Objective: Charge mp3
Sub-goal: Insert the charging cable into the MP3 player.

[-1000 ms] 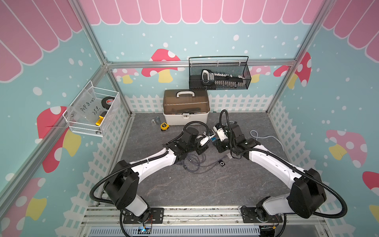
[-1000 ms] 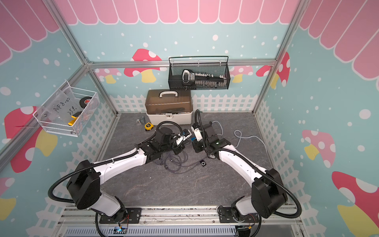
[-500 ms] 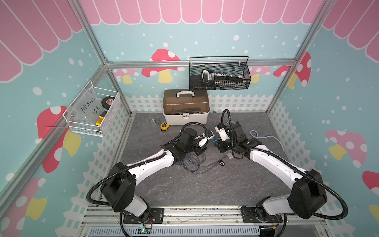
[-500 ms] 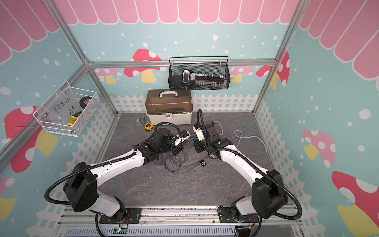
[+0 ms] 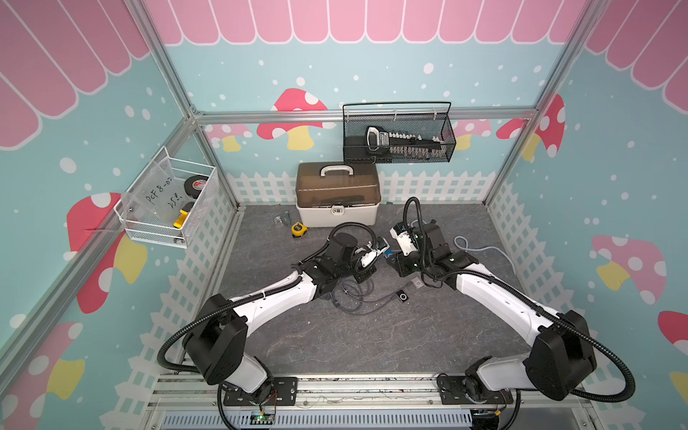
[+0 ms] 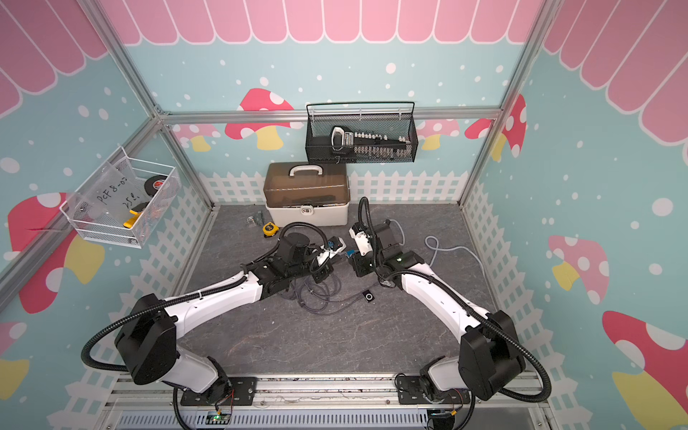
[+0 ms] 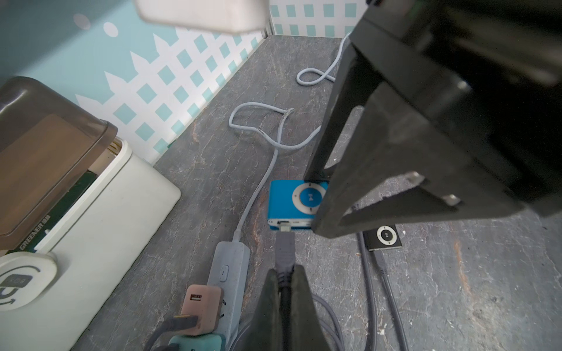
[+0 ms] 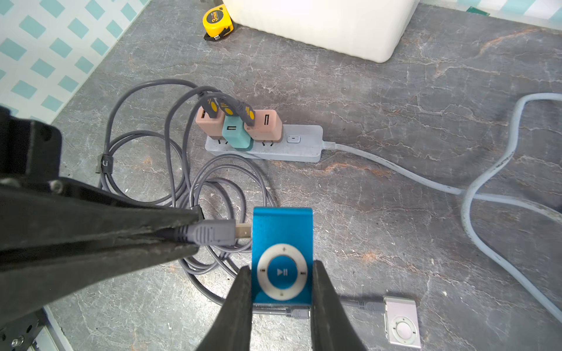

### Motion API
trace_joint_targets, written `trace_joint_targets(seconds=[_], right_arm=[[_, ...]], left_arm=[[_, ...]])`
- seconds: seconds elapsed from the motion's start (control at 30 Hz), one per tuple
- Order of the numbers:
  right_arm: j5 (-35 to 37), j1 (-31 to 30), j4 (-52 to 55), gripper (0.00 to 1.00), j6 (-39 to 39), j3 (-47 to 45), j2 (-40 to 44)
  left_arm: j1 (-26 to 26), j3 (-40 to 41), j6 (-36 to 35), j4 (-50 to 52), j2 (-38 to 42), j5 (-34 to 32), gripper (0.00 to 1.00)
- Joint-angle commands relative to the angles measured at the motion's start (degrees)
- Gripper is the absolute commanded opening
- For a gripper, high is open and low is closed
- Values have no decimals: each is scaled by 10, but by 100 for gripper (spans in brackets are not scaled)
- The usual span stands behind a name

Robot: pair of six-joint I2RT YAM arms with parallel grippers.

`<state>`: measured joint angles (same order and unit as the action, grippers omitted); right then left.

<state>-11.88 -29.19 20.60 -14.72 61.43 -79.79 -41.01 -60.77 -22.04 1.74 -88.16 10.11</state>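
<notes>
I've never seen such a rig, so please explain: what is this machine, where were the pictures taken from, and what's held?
Two robot arms with pincer grippers work over a grey table. Two pictures look down from overhead; two come from cameras on the wrists. The right gripper clamps a blue mp3 player; the left gripper pinches a cable plug, its metal tip at the player's side. On the table lie a power strip with three chargers, a silver player, a tape measure and a toolbox.
</notes>
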Motion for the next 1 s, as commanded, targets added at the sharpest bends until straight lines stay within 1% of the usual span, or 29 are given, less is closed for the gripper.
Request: trace_joint_targets(seconds=[0.0,0.43,0.47,0.7,0.97], right_arm=[[-15,2,-10,8,-1,-5,11],[-34,2,-2,8,3,-5,9],[-36,2,0,8,3,-5,8],[-42,2,0,8,3,0,6],[-73,3,7,7,3,12,-9]], left_arm=[[0,-8,10,-15,-2,12,0],[0,-13,1,-11,-7,-6,0],[0,-13,-19,-11,-8,-7,0],[-3,-12,-30,-10,-11,-7,0],[-19,-11,-66,-6,-17,-16,0]])
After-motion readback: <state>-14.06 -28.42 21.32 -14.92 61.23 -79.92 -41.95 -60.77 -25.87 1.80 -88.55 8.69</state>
